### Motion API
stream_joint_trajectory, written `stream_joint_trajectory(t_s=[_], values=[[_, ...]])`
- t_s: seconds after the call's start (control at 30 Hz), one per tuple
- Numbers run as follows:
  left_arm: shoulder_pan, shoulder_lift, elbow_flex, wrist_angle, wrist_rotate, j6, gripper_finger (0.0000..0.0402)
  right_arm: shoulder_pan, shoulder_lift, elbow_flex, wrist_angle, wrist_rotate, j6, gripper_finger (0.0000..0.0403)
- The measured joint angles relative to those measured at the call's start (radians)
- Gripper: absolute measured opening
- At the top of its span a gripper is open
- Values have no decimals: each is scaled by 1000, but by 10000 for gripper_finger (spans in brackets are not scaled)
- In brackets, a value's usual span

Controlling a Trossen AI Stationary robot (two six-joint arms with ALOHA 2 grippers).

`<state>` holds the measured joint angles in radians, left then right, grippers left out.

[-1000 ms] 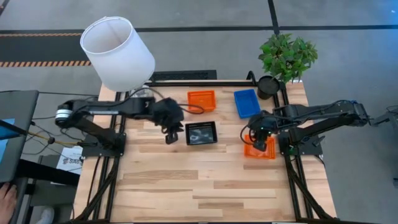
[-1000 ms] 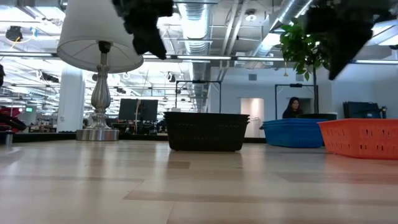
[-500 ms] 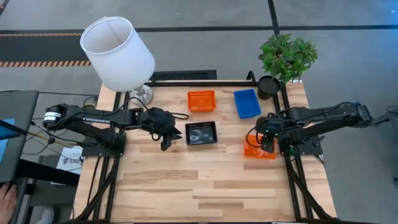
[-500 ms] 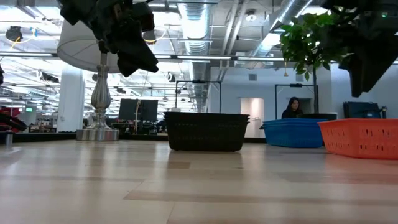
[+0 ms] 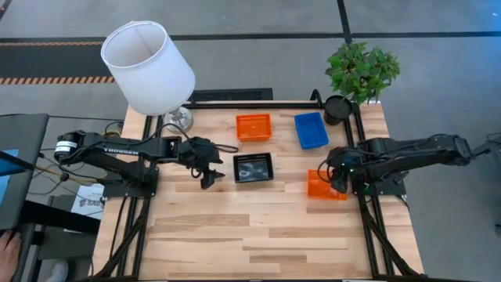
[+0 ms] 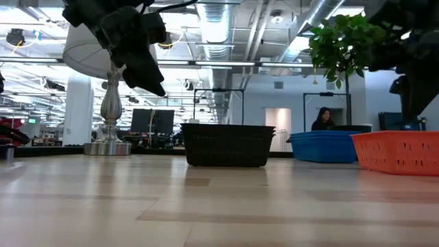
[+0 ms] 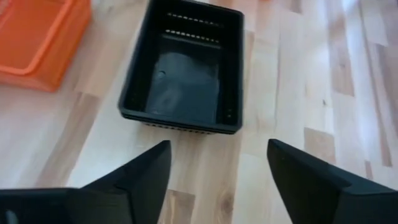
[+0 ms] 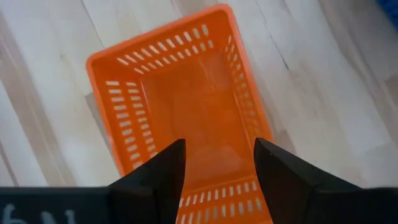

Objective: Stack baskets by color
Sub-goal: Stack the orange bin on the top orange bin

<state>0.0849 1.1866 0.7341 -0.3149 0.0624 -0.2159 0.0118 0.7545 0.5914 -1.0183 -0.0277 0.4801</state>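
A black basket (image 5: 254,168) stands mid-table, with layered rims showing along its side (image 7: 180,121). An orange basket (image 5: 253,126) and a blue basket (image 5: 311,129) sit on the table behind it. Another orange basket (image 5: 322,186) rests by the right edge. My left gripper (image 7: 217,168) hangs open above bare wood just left of the black basket (image 7: 183,74), pointing slantwise down at it. My right gripper (image 8: 219,165) is open over the right orange basket (image 8: 180,106), pointing steeply down, its fingers above the end nearest the arm.
A white-shaded lamp (image 5: 149,66) stands at the far left corner, and a round black pot (image 5: 338,108) with a green plant at the far right corner. The table's near half (image 5: 250,235) is bare wood. A person shows far off in the room (image 6: 324,118).
My left gripper has come down and drawn back toward the table's left edge, away from the black basket. My right gripper has sunk over the right orange basket and shifted a little toward the right edge. No basket has moved.
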Motion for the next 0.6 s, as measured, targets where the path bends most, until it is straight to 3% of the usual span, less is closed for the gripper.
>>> stream_joint_trajectory(t_s=[0.17, 0.6], values=[[0, 0, 0, -16, 16, 25, 277, -1, 68, -5, 27, 26, 25, 208], [0, 1, 0, -102, -15, 20, 279, -2, 334, 40, 44, 36, 12, 203]])
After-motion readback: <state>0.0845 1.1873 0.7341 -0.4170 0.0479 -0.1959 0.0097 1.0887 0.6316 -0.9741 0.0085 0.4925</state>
